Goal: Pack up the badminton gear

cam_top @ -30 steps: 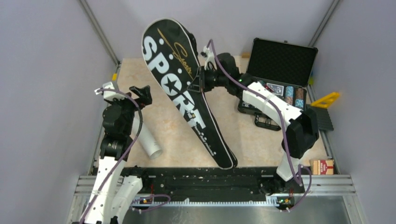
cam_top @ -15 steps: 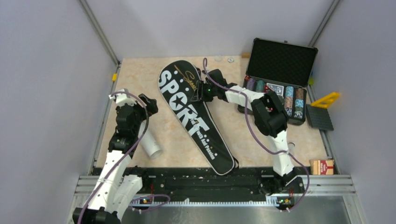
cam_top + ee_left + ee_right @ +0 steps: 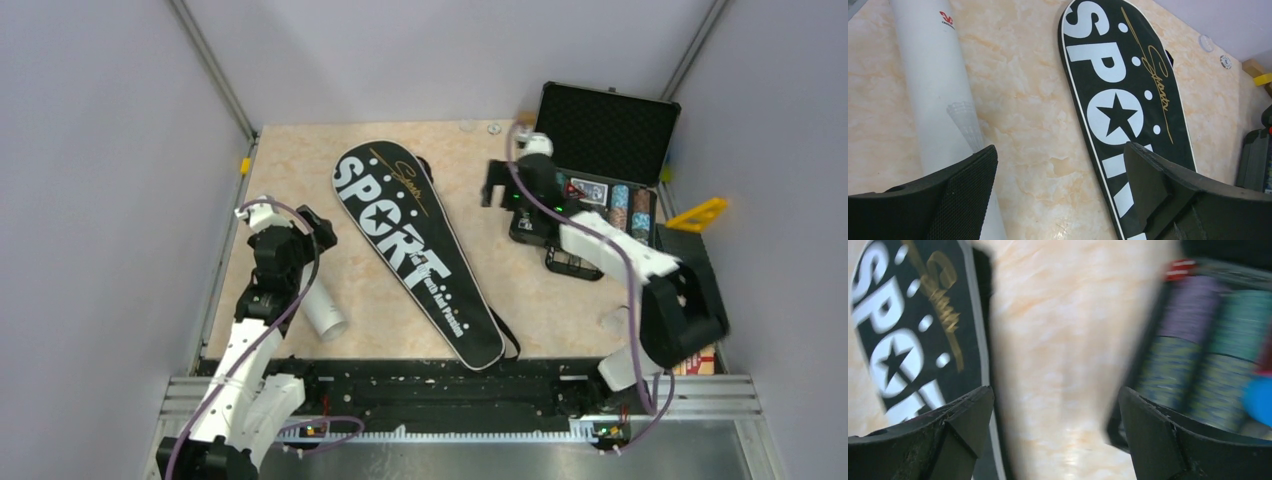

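The long black bag lettered "SPORT" (image 3: 415, 250) lies flat and slantwise on the marble table, wide end at the back; nothing holds it. It also fills the right of the left wrist view as the bag (image 3: 1118, 100) and the left of the right wrist view as the bag (image 3: 908, 330). A white tube (image 3: 322, 312) lies at the left, partly under my left arm; the tube (image 3: 933, 85) is plain in the left wrist view. My left gripper (image 3: 316, 228) (image 3: 1058, 160) hangs open between tube and bag. My right gripper (image 3: 497, 188) (image 3: 1055, 395) is open over bare table, between the bag and the chip case.
An open black case of poker chips (image 3: 600, 130) (image 3: 1198, 340) stands at the back right. A yellow piece (image 3: 697, 213) and a black ribbed block (image 3: 685, 255) lie beyond it. A red card box (image 3: 690, 355) sits at the near right. Two small round caps (image 3: 480, 127) lie at the back.
My right gripper let go of the bag, which went from raised at its wide end to flat on the table. The gripper opened and swung right toward the chip case.
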`<state>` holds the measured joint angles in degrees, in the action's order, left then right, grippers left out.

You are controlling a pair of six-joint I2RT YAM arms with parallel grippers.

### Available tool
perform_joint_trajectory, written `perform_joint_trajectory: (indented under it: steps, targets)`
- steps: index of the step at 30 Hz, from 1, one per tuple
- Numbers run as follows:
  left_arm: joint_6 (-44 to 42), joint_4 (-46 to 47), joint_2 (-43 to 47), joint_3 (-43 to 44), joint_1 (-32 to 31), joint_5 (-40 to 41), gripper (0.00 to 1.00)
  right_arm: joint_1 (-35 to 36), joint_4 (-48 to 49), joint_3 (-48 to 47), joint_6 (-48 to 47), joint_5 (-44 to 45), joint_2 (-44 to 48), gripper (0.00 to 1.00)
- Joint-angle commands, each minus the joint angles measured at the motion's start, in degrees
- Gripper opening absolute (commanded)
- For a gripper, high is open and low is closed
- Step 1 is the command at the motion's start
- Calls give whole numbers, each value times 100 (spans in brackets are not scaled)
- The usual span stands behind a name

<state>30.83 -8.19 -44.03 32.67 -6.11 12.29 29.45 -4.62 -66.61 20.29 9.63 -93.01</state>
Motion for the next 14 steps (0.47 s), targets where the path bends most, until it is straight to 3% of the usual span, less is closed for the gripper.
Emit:
perform_joint_trajectory:
  steps: [1, 6, 8, 14]
  targets:
    - [127, -199, 210, 66, -35, 370, 99, -482, 740, 1486, 275, 1938, 1678, 99]
    - [213, -705, 243, 196, -31, 859, 99, -479, 662, 2672, 475, 4202, 2821, 99]
    - [195, -890, 244, 281, -31, 1072, 99, -479, 491, 2814, 719, 4737, 3045, 99]
    - [143, -1152, 364, 519, -31, 1519, 99, -484, 709, 3039, 560, 4632, 3251, 99]
